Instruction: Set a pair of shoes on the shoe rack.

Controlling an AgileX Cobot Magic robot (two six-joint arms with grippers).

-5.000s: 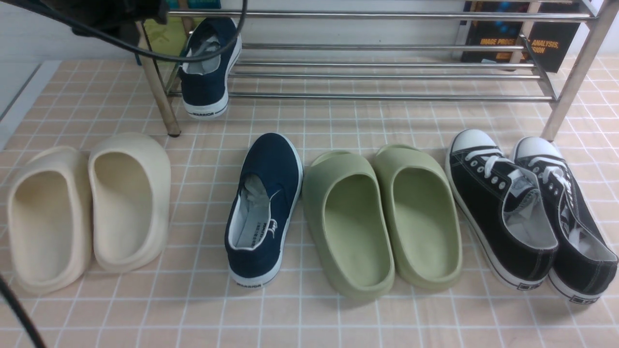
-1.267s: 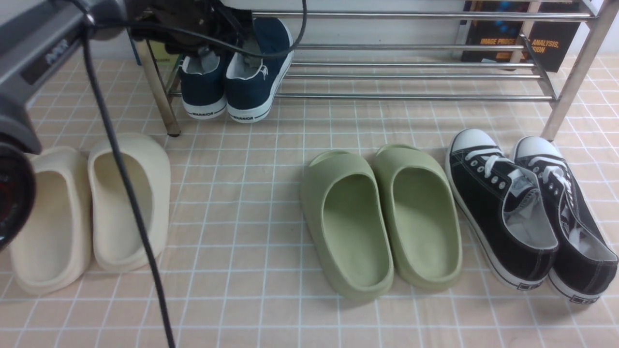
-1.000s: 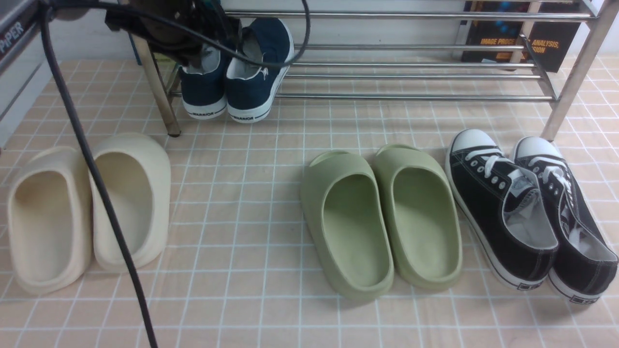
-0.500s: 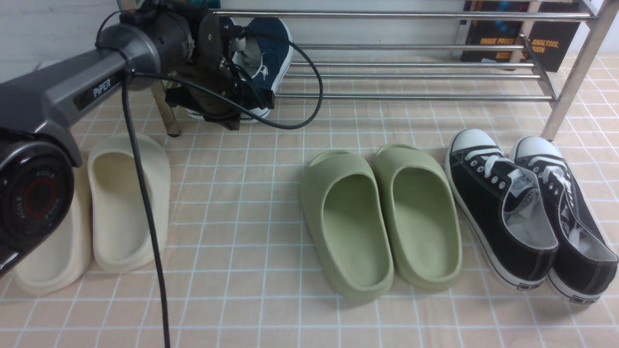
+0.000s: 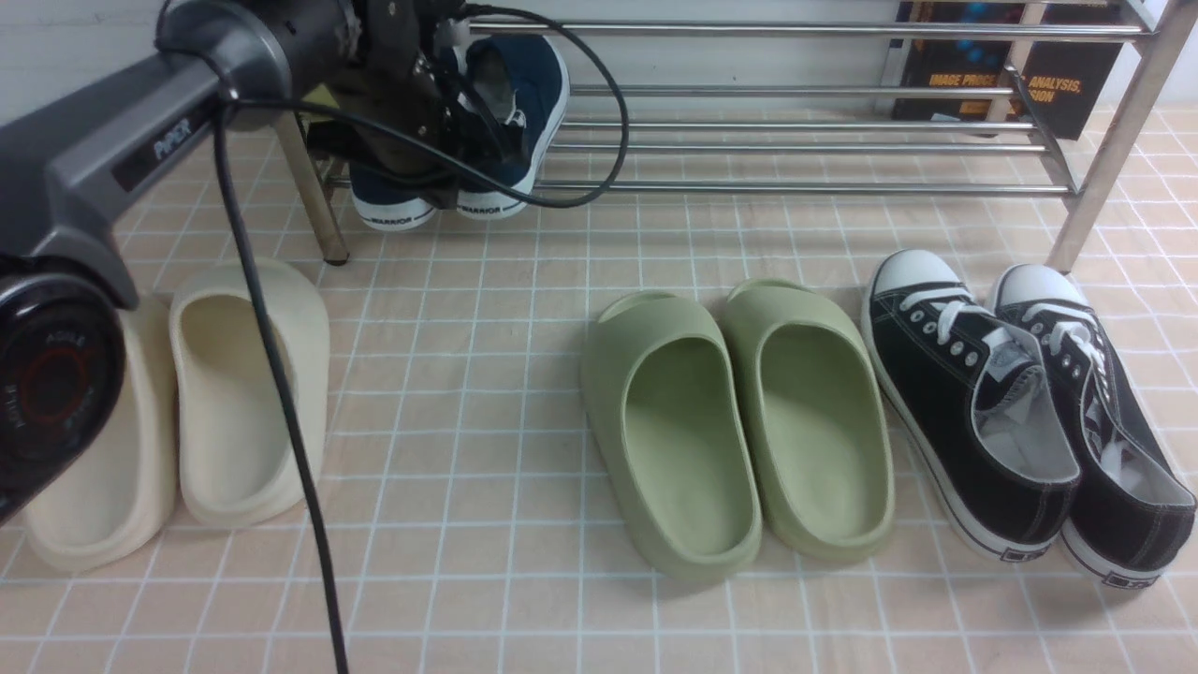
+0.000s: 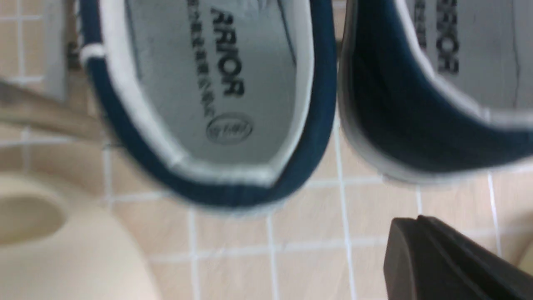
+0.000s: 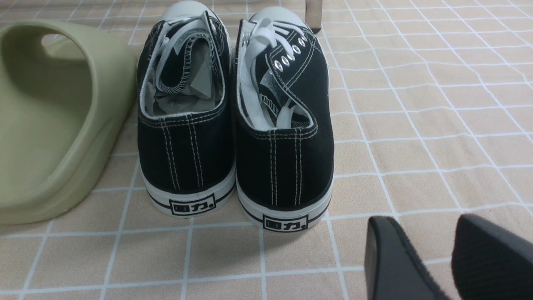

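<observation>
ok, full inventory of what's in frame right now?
navy slip-on shoes: 2, navy with white soles, side by side at the left end of the rack's bottom shelf, heels toward the camera
shoe rack: 1, shiny silver, along the back
cream slides: 2, floor, left
green slides: 2, floor, centre
black lace-up sneakers: 2, black with white toe caps, floor, right
book: 1, dark with orange lettering, behind the rack, right
floor: peach tiles, white grid lines
left arm: grey, reaching to the navy shoes
left gripper: black, in front of their heels, holding nothing
right gripper: black, open, low in front of the black sneakers
</observation>
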